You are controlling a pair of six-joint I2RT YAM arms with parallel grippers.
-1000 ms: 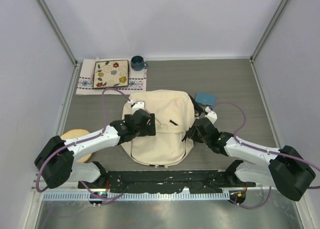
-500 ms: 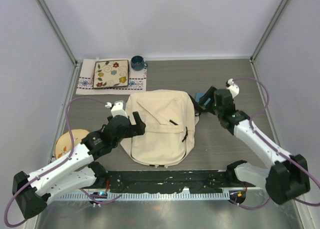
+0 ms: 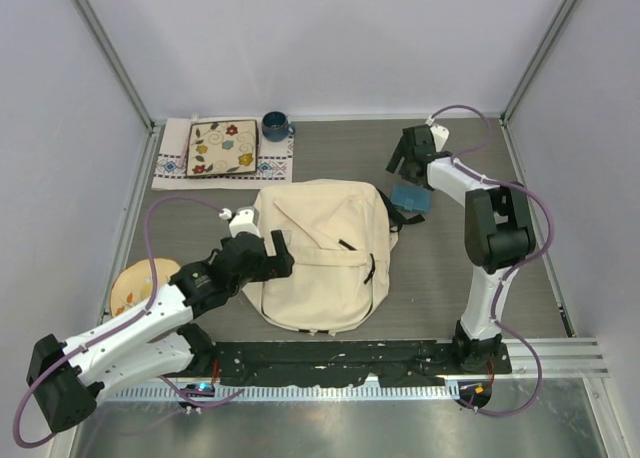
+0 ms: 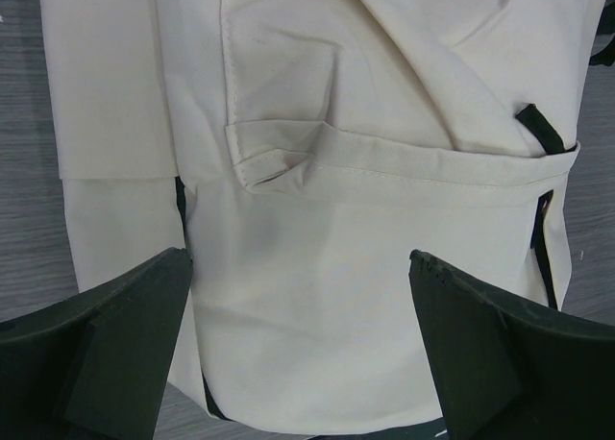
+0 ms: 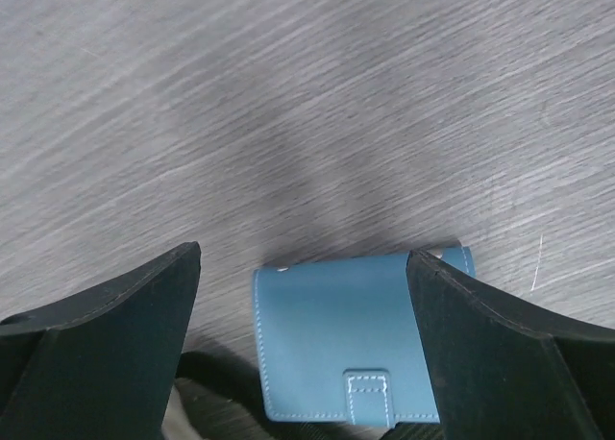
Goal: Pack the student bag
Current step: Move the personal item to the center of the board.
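Observation:
The student bag (image 3: 320,253), a cream fabric backpack with black straps, lies flat in the middle of the table. My left gripper (image 3: 280,256) hovers open at its left side. In the left wrist view the bag's front pocket (image 4: 384,123) fills the frame beyond the open left gripper (image 4: 300,262), and nothing is between the fingers. My right gripper (image 3: 398,168) is open at the back right, just behind a blue wallet (image 3: 411,198) that lies beside the bag's top right corner. In the right wrist view the wallet (image 5: 360,339) lies below the open right gripper (image 5: 303,257), apart from both fingers.
A flowered square plate (image 3: 224,147) rests on an embroidered cloth (image 3: 170,166) at the back left, with a dark blue mug (image 3: 275,126) beside it. A round wooden disc (image 3: 135,283) lies at the left under my left arm. Walls close the table on three sides.
My right arm left the bag's right side, swung to the back right over the wallet, and its jaws opened. My left gripper rose a little at the bag's left side.

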